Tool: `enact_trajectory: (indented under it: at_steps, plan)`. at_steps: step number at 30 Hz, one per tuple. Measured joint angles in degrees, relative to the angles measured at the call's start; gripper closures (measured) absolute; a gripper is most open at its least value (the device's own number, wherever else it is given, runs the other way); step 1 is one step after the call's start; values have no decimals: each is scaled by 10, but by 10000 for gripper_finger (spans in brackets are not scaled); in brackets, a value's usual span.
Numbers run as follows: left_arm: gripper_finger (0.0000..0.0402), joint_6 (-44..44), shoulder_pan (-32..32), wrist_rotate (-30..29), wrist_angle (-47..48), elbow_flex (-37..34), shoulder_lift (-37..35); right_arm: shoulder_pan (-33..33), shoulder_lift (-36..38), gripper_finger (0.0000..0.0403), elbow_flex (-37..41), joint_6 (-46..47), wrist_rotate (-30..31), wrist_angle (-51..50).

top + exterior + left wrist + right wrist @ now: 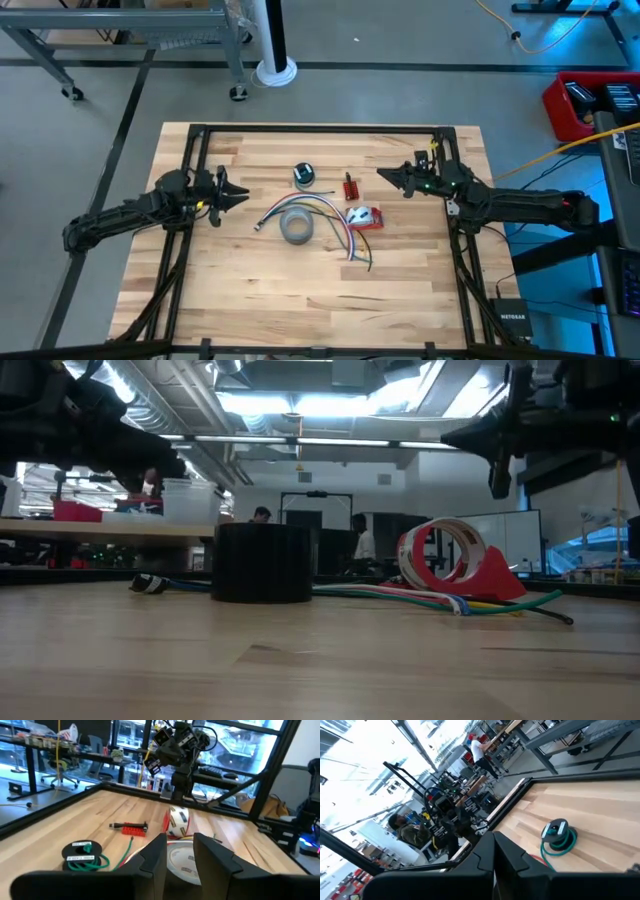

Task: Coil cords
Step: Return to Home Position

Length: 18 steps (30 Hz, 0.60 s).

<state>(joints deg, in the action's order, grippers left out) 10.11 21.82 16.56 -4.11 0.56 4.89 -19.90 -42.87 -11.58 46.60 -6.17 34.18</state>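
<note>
Looking down, we see the left end effector (179, 840) raised over the counter's (250, 290) left side, fingers parted and empty. The right end effector (494, 840), opposite, is clenched on nothing. Between them the green cord (86, 866) lies wound around its black spool (80, 851), near the grey tape roll (297, 227).

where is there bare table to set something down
Bare: the lower half of the table in the high view, below the grey tape roll; also the strip above the cord spool. Crowded: the middle, between left gripper and right gripper.
</note>
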Motion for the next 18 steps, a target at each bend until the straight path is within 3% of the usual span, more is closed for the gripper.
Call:
enact_trajectory:
  at_steps: [6, 18]
  plan:
    - [314, 2, -5, 0, 9, 0, 0, 0, 5, 400, 55, 11, -1, 58]
    - [314, 4, -5, -2, 9, 0, 2, 0, 4, 400, 106, -18, 8, 60]
